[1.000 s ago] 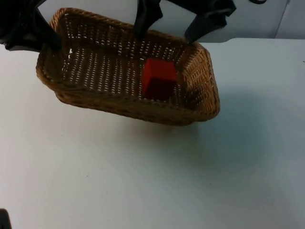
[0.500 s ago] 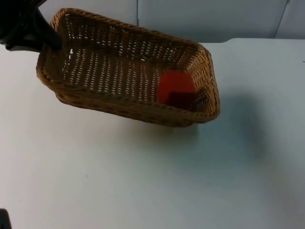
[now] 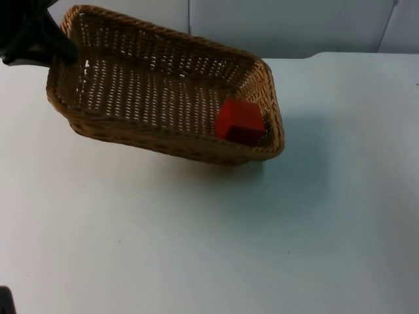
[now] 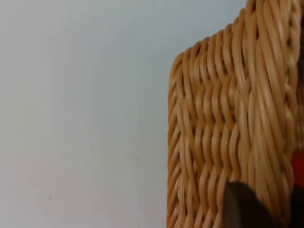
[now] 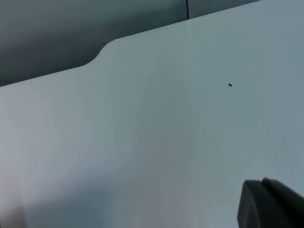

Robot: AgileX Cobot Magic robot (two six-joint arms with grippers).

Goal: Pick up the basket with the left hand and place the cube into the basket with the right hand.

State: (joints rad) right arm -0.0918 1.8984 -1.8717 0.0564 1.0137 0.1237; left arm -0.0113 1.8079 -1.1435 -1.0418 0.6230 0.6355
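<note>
The wicker basket is the reference point. It is held tilted above the white table; its shadow lies on the table just beyond its lower long wall. The left gripper is clamped on the basket's rim at the short end nearest the left arm; in the left wrist view one black fingertip lies against the woven outer wall. The red cube lies inside the basket, in the corner at the end opposite the gripped rim, touching or just beside the far short wall. A sliver of red shows past the rim in the left wrist view.

The right gripper looks onto bare table, away from the basket; its fingers are closed on nothing.

Assessment: the cube is in the basket, so placement appears complete and the step in hand is steady holding. Recommendations: maintain the grip on the rim and avoid further tilt toward the cube's end, since the load sits at the low, unsupported corner. Any lowering should be slow and level.
</note>
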